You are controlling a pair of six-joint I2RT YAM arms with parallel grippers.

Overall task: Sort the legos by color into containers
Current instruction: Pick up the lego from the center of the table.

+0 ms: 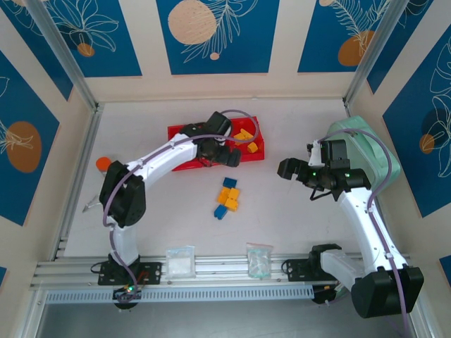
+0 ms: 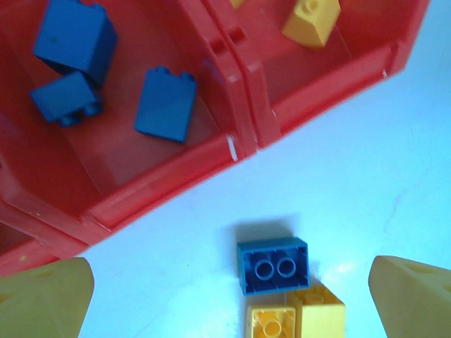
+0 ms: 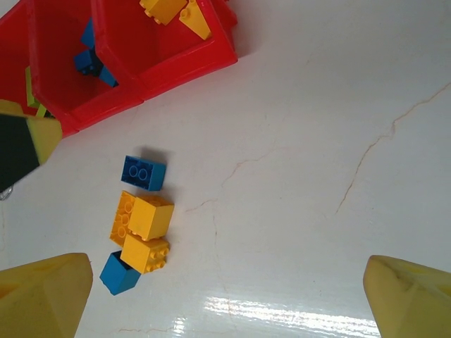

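The left gripper (image 1: pixel 227 156) is seen released, fingers wide and empty, over the near edge of the bright red three-compartment plastic tray (image 1: pixel 180 134). Three blue studded bricks (image 2: pixel 165 105) are seen in its middle compartment, and yellow-orange bricks (image 2: pixel 311 20) in the right one. A loose cluster of blue and yellow-orange bricks (image 1: pixel 227 197) is found on the white table (image 1: pixel 176 218), near of the tray. The right gripper (image 1: pixel 285 169) is spread open and empty, well right of the cluster.

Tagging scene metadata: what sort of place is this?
Probably a lab robot cell: white table walled by blue patterned panels, aluminium rail along the near edge, red tray and loose legos staged.
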